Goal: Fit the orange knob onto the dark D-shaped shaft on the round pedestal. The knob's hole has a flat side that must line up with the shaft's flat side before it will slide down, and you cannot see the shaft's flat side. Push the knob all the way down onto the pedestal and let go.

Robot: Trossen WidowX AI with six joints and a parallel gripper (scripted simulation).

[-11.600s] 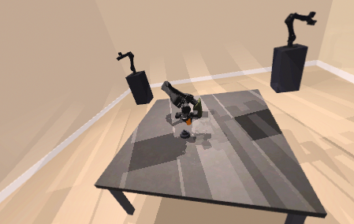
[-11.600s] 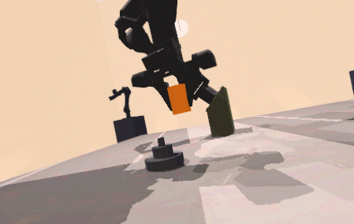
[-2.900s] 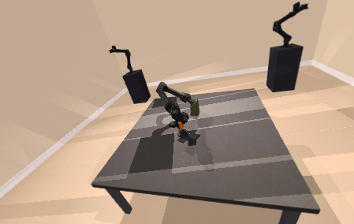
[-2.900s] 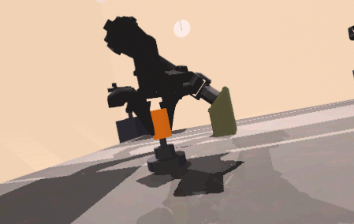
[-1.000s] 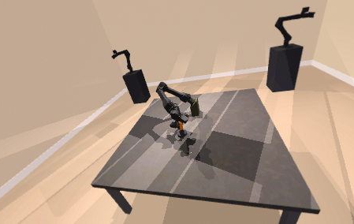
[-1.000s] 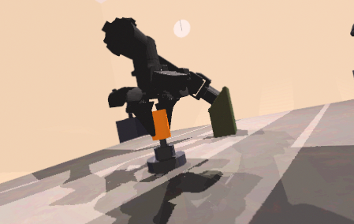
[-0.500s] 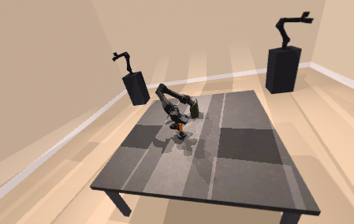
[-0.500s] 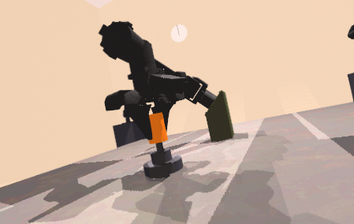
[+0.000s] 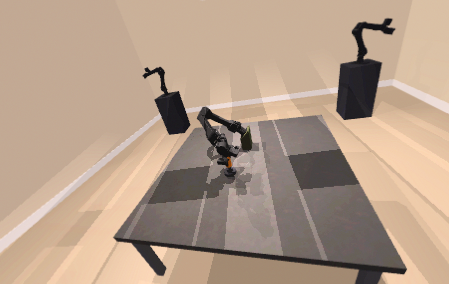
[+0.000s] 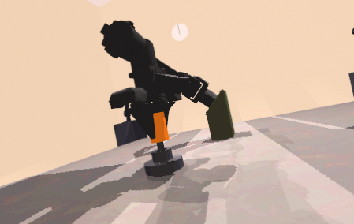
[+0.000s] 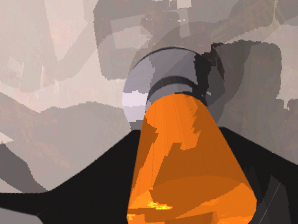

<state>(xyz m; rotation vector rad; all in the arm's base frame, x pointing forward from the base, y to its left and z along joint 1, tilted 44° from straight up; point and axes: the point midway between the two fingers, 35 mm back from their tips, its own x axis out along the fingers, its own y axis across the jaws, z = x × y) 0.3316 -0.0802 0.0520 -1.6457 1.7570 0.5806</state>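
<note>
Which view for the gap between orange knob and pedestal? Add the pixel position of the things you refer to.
Exterior: dark shaft (image 10: 160, 146) shows between the orange tapered knob (image 10: 159, 128) (image 9: 229, 162) (image 11: 185, 150) and the dark round stepped pedestal (image 10: 164, 167) (image 9: 230, 173) (image 11: 135, 97). Top: both tiny, gap unclear. Wrist: knob hides shaft and part of pedestal.

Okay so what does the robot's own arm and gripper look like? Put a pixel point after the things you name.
The arm (image 9: 210, 131) (image 10: 143, 59) is matte black, with chunky rounded joint housings. The gripper (image 9: 229, 162) (image 10: 159, 126) (image 11: 178, 136) has black fingers, broad and tapering. I can't make out markings.
</note>
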